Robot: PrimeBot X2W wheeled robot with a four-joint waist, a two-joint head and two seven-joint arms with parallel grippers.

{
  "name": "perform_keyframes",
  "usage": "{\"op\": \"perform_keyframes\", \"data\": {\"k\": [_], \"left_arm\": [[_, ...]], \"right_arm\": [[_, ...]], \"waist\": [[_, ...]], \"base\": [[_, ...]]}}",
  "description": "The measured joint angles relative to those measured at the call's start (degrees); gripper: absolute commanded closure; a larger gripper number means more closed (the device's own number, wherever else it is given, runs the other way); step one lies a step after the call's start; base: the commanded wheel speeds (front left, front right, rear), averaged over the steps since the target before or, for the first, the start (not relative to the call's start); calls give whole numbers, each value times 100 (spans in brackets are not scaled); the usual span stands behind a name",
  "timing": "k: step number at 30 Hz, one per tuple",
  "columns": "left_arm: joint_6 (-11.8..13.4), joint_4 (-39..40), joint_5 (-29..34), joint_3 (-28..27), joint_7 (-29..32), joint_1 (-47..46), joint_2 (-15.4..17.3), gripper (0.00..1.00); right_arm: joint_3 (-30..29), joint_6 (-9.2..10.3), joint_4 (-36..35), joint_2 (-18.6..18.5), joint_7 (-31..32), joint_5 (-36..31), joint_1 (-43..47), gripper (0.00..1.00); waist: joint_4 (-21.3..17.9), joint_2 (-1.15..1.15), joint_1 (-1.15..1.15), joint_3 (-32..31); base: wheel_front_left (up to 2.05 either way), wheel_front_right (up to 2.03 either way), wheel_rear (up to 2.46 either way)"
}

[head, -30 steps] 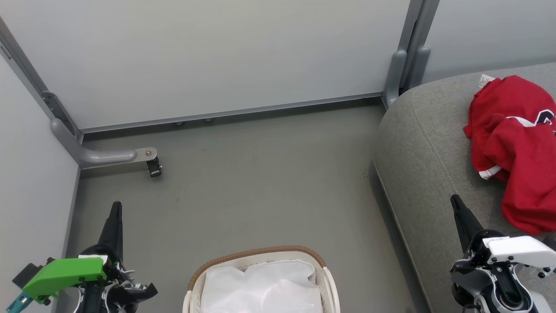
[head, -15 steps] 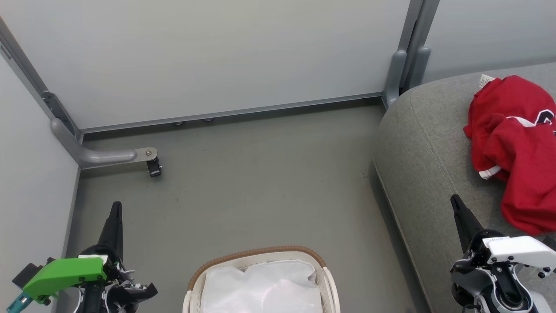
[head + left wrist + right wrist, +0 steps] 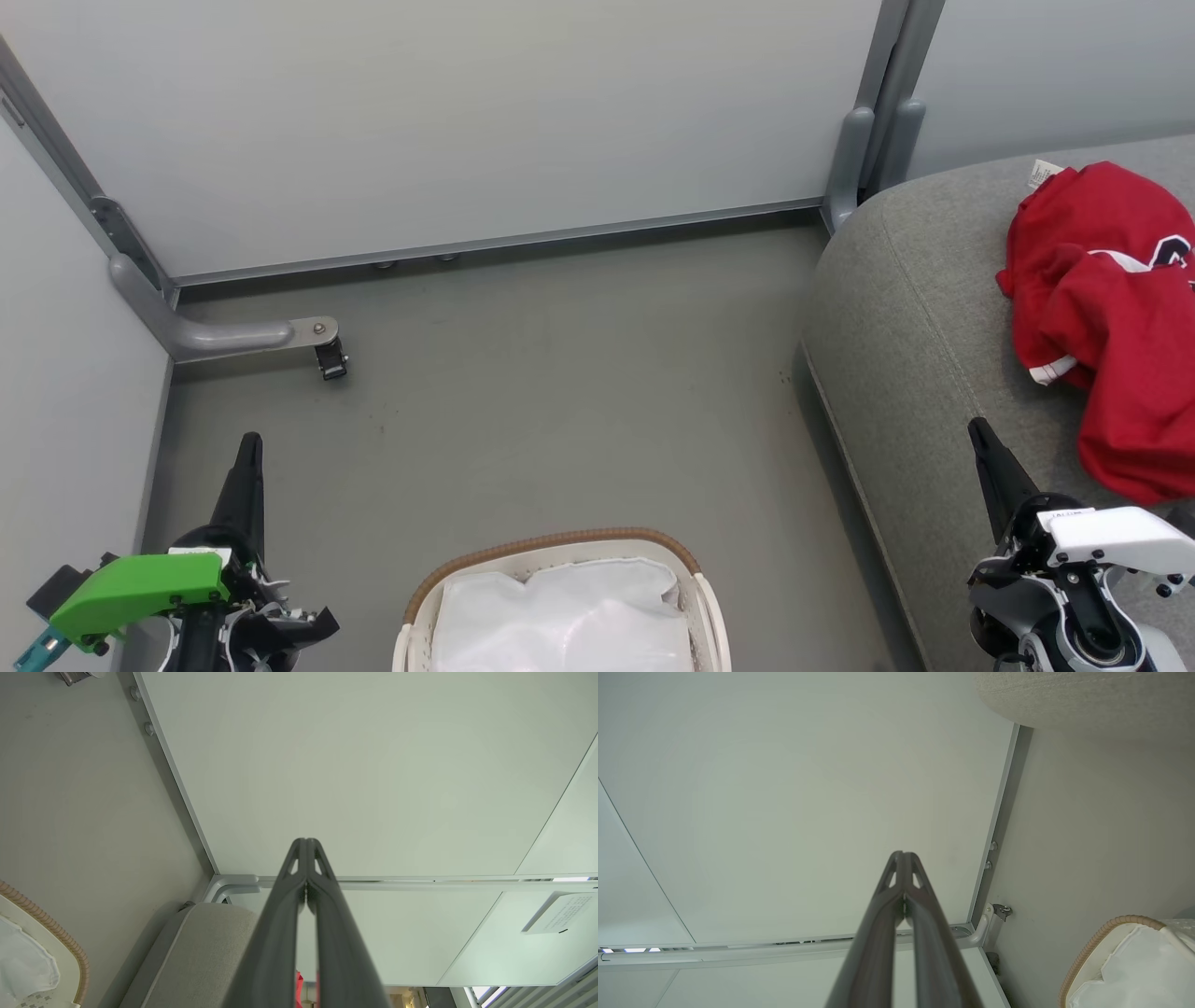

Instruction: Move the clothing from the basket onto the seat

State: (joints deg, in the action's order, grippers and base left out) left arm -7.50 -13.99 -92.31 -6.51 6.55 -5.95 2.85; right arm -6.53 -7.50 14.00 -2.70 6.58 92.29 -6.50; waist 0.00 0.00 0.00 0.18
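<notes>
left gripper (image 3: 248,453) and right gripper (image 3: 982,439) flank the basket (image 3: 551,542), both pinched closed on nothing. the basket holds just its white liner (image 3: 560,616). beyond the basket to its right, the clothing (image 3: 1111,308) lies crumpled on the seat (image 3: 915,308). the transfer looks not yet done; a grasp of the clothing still seems called for.

The seat (image 3: 906,327) is coarse grey woven cloth, totally matt. The clothing (image 3: 1111,308) is soft red jersey fabric, crumpled, barely any sheen. The basket (image 3: 560,541) looks like white perforated plastic with a brown woven rim, plus a thin white liner cloth (image 3: 560,616), kinda wrinkly. The floor (image 3: 560,373) is smooth matt grey. The left claw (image 3: 249,443) and right claw (image 3: 978,431) look like dark matt plastic.
</notes>
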Motion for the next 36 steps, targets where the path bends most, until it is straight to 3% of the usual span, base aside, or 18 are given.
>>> {"op": "perform_keyframes", "data": {"k": [36], "left_arm": [[0,0,0,0,0,0,-1,100]], "right_arm": [[0,0,0,0,1,1,0,100]], "waist": [[0,0,0,0]], "base": [[0,0,0]]}}
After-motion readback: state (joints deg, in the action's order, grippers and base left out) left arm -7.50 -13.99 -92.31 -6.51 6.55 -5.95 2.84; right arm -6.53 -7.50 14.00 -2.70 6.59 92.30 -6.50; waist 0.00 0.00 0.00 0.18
